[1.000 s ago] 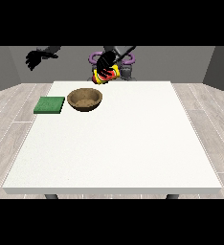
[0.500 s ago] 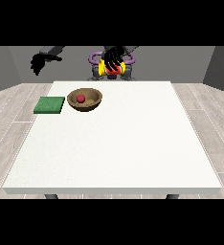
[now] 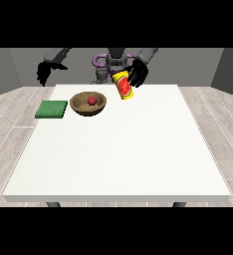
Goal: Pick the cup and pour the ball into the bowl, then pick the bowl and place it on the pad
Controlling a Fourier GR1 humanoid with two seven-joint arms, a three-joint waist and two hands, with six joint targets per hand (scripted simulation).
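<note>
Cup count, front view: one yellow cup with a red watermelon print, tilted, grasped by curled fingers of the hand at the view's right. One brown wooden bowl contains one red ball, beside one green square pad on the white table. Hand at the view's left hangs empty; finger state undeterminable.

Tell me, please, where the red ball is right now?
In the front view the ball lies inside the brown bowl at the table's far left, between the green pad and the tilted cup.
</note>
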